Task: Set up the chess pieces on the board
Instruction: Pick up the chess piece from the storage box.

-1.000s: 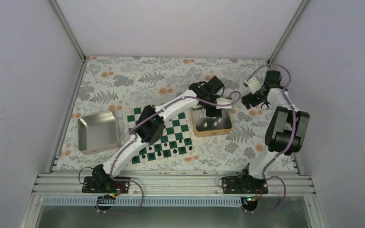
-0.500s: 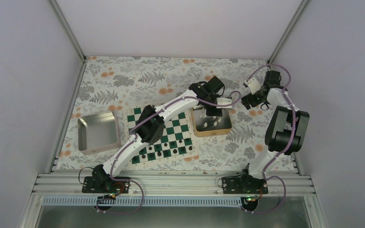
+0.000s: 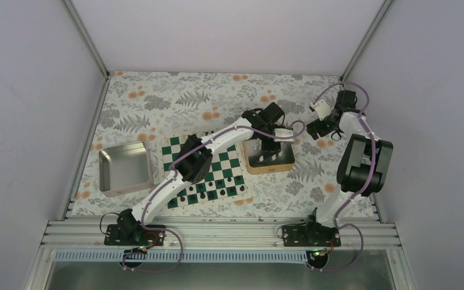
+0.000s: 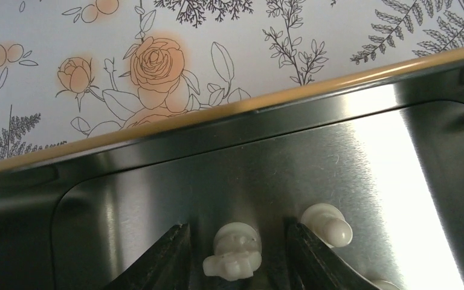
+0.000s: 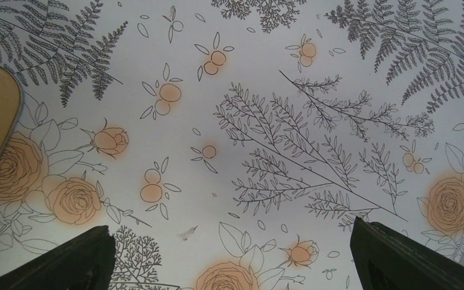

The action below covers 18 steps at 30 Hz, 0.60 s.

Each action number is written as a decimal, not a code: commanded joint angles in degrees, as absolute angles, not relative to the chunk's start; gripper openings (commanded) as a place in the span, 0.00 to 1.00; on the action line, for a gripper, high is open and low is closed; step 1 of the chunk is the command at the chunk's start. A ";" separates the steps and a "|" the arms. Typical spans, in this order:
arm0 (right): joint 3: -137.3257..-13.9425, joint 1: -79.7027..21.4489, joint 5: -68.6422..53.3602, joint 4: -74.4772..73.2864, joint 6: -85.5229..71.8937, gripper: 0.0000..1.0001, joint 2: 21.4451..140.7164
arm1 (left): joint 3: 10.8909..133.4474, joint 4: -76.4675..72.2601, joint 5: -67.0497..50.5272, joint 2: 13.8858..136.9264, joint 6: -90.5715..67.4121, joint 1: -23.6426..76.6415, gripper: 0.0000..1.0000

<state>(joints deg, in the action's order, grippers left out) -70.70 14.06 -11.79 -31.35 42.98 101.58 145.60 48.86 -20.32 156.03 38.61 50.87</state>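
Though overhead obscures it, left tool [image 4: 237, 244] straddles chess piece [image 4: 232, 258].

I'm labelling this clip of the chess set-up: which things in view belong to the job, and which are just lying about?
Job: board; white chess pieces in the tan tin; left claw, open either side of one.
Lying about: grey tray; right claw, open over the floral cloth.

Two arms noted, left arm [image 3: 217, 140] and right arm [image 3: 362, 158], white links, bulky black joint housings, purple cable looped along each, black bases [image 3: 127, 232], left tool [image 4: 237, 229] and right tool [image 5: 229, 226] with dark, tapered, matte fingers
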 commanded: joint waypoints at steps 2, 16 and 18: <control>-71.28 14.77 -13.16 -31.26 43.09 1.00 102.21 | 145.54 48.60 -20.52 156.12 39.12 50.98 0.40; -71.36 14.71 -13.13 -31.51 43.18 1.00 102.22 | 145.52 48.50 -20.68 155.44 39.14 50.55 0.24; -71.38 14.76 -13.12 -31.55 43.17 1.00 102.29 | 145.55 48.32 -20.58 155.16 39.19 50.50 0.23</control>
